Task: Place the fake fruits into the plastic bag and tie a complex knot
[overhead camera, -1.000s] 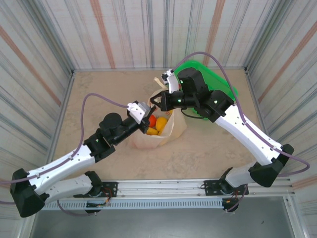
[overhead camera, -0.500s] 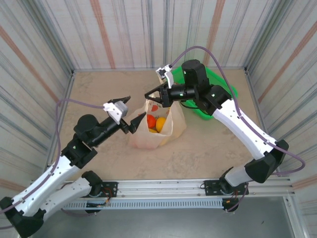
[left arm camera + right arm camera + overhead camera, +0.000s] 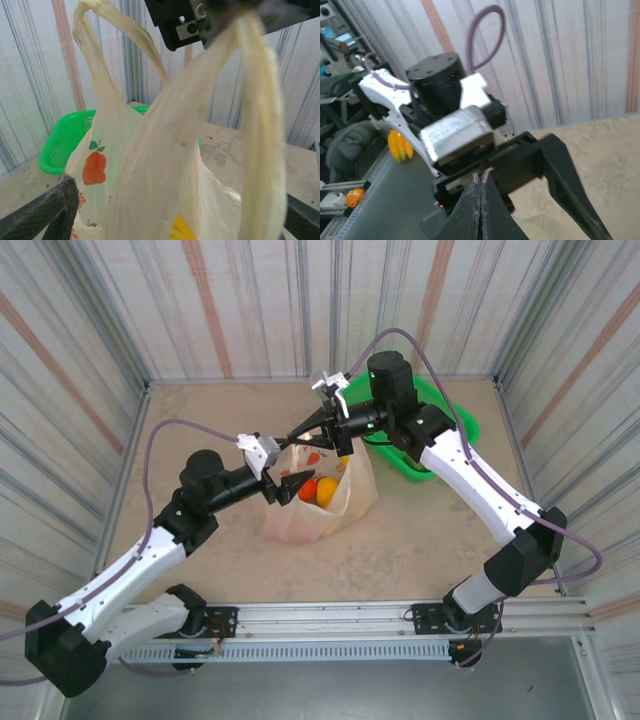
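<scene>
The cream plastic bag (image 3: 330, 502) stands mid-table with its mouth up; in the left wrist view its printed side (image 3: 107, 150) is close. Fake fruits lie inside: a red one (image 3: 308, 488), an orange-yellow one (image 3: 326, 490), and a yellow one (image 3: 181, 230). My right gripper (image 3: 297, 438) hangs over the bag, fingers pressed together (image 3: 482, 174), and one handle (image 3: 250, 100) runs taut up to it. My left gripper (image 3: 289, 482) is open beside the bag mouth, its fingers (image 3: 47, 212) wide on either side of that handle. The other handle (image 3: 100, 45) sticks up loose.
A green plastic basket (image 3: 445, 425) sits behind the bag on the right, under the right arm, and shows again in the left wrist view (image 3: 62, 142). Corrugated walls close in three sides. Bare tabletop (image 3: 200, 420) lies to the left and in front.
The left gripper, drawn back to the left half a second ago, has swung back to the bag mouth, open. The right gripper has risen slightly, with the handle stretched up to it.
</scene>
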Tool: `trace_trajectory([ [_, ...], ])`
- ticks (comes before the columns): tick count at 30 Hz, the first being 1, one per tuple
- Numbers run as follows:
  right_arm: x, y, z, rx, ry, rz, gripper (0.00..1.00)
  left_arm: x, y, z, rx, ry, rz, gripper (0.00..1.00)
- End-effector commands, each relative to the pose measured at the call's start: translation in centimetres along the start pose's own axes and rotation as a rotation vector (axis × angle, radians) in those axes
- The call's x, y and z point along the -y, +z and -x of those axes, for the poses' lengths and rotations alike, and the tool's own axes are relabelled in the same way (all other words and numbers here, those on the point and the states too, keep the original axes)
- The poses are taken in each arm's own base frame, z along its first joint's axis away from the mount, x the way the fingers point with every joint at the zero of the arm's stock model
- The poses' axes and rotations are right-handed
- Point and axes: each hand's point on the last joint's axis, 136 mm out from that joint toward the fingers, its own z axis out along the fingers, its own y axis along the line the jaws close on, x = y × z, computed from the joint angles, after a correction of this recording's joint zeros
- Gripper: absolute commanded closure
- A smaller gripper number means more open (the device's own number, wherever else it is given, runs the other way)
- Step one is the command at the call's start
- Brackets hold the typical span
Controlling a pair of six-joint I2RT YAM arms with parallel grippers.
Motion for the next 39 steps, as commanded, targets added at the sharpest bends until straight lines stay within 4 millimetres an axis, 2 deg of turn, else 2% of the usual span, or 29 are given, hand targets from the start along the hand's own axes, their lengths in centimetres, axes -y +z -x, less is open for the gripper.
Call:
trace_trajectory([
  [1, -1.7, -0.2, 0.7, 0.02, -0.095, 0.086, 0.99, 0.7, 0.5, 1.3, 0.082, 0.003, -0.061, 0.17],
  [5, -1.9, -0.5, 0.8, 0.028, -0.111, 0.1, 1.0, 0.8, 0.7, 0.7, 0.084, 0.011, -0.075, 0.27],
  [10, -1.9, -0.7, 0.7, 0.03, -0.116, 0.114, 1.0, 1.1, 0.2, 0.6, 0.125, 0.03, -0.093, 0.48],
  [17, -1.7, -0.9, 0.5, 0.038, -0.131, 0.113, 1.0, 1.2, 0.2, 0.2, 0.121, 0.018, -0.109, 0.68],
  [25, -1.0, -1.1, 0.7, 0.077, -0.162, 0.037, 1.0, -0.6, 0.5, -0.8, 0.141, -0.001, -0.012, 0.57],
  [32, 0.3, -1.2, 0.7, 0.095, -0.158, -0.038, 1.0, -0.5, 0.4, -0.1, 0.192, 0.012, 0.002, 0.61],
  [35, 0.7, -1.3, 0.9, 0.116, -0.164, -0.068, 1.0, -0.3, 0.4, -0.3, 0.191, 0.014, -0.002, 0.61],
  [39, 1.2, -1.7, 1.3, 0.151, -0.178, -0.11, 1.0, 0.0, 0.6, -1.1, 0.184, 0.006, -0.002, 0.53],
])
